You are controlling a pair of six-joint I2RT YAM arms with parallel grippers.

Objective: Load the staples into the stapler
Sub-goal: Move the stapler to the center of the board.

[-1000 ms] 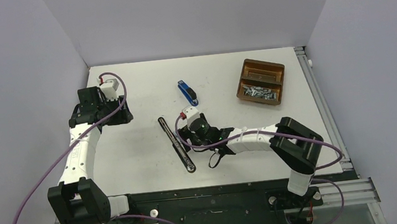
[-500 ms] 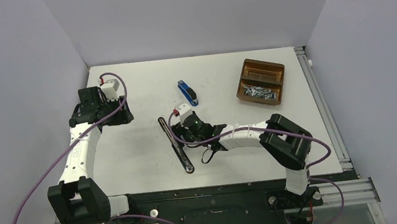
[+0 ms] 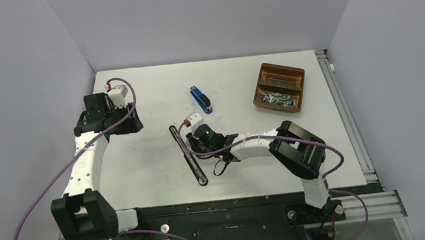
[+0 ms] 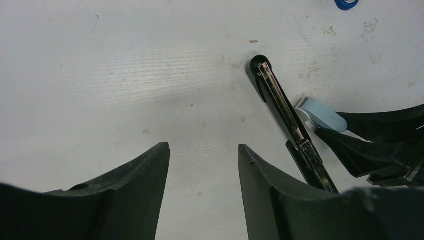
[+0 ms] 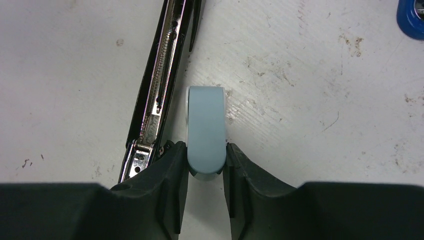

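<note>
Your right fingers (image 5: pixel 172 170) pinch a pale blue piece (image 5: pixel 206 127) beside the open stapler (image 5: pixel 160 75).
Its long axis runs away from those fingers, just to their left. The staples (image 3: pixel 277 97) sit far right in the tray (image 3: pixel 258 85), seen only from above. Your left fingers (image 4: pixel 145 175) hang spread, empty.
</note>
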